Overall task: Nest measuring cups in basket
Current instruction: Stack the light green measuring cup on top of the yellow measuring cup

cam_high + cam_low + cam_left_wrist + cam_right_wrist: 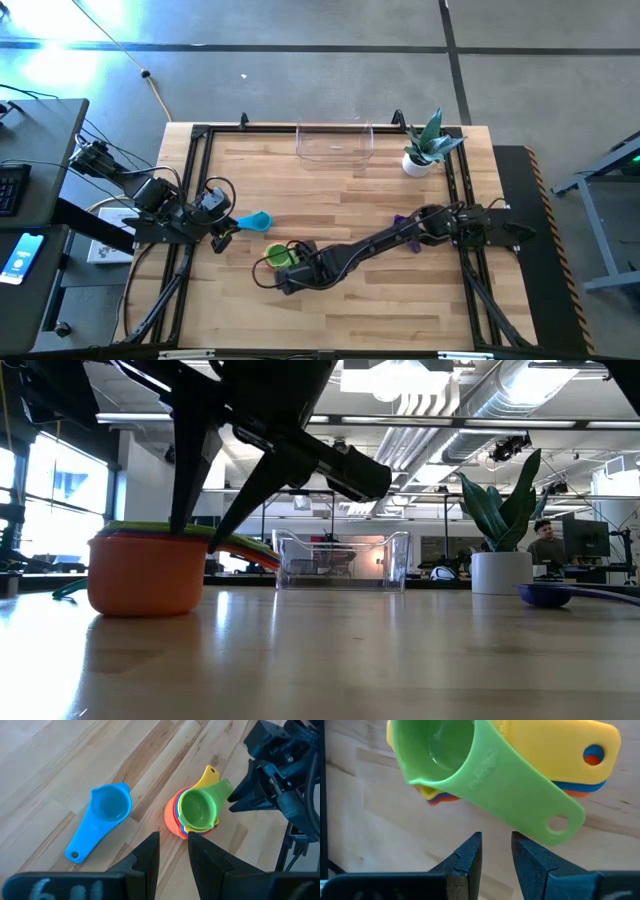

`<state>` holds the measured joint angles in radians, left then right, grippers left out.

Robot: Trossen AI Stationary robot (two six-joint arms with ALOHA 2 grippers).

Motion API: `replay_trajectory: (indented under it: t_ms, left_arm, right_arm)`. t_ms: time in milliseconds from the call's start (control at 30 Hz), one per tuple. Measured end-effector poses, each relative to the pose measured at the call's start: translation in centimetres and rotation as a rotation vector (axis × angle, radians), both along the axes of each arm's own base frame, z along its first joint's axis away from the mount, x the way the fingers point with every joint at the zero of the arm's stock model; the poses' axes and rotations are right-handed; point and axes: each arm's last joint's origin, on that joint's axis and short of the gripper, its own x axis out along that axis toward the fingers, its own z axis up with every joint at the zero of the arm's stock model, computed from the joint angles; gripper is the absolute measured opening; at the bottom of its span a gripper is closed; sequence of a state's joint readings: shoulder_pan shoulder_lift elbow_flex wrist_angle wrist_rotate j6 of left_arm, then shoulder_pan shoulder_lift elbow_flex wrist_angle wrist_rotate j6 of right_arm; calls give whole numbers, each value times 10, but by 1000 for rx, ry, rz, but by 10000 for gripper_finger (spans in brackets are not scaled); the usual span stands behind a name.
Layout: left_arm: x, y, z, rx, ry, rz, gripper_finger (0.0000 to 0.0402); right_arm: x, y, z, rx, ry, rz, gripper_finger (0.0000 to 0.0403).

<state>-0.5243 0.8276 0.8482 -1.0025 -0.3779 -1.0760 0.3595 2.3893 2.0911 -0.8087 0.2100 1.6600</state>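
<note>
A stack of nested cups stands on the table, orange at the bottom and green on top; its handles fan out in the right wrist view. My right gripper hovers just short of the green handle's end, open by a narrow gap and touching nothing. It reaches in from the table's right. A light blue cup lies alone beside my left gripper, which waits open by a narrow gap. A purple cup lies partly under the right arm. The clear basket stands at the far edge.
A white pot with a green plant stands right of the basket near the far right corner. A black frame rail runs around the table. Bare wood lies between the stack and the basket. A person sits at a desk in the room beyond.
</note>
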Motion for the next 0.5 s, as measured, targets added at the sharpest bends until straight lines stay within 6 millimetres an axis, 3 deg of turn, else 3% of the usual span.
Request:
replay_trajectory:
  t_ms: [500]
  left_arm:
    - [0,0,0,4,1,-4,92]
  right_arm:
    - [4,-23,2,-35,37,22,97]
